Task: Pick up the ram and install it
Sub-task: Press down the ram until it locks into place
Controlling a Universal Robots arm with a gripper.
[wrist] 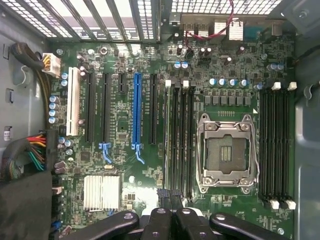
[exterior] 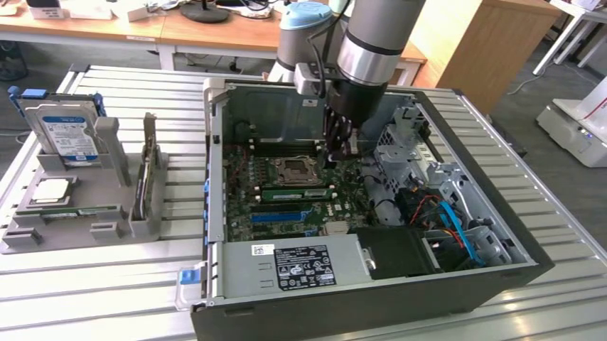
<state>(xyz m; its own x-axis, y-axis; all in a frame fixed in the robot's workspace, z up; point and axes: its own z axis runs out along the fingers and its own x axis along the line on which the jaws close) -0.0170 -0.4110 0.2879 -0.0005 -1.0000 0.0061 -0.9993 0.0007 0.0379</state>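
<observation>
one pincer (exterior: 340,160) hangs near the green ram (exterior: 298,192).

You worked at a slatted metal table (exterior: 85,298) on a grey floor (exterior: 569,177), and beyond it you had light wooden desks (exterior: 114,32) on white legs — with a wooden cabinet (exterior: 474,42) at the exterior view's right and, past that, a white unit (exterior: 573,128) sitting on the floor.
</observation>
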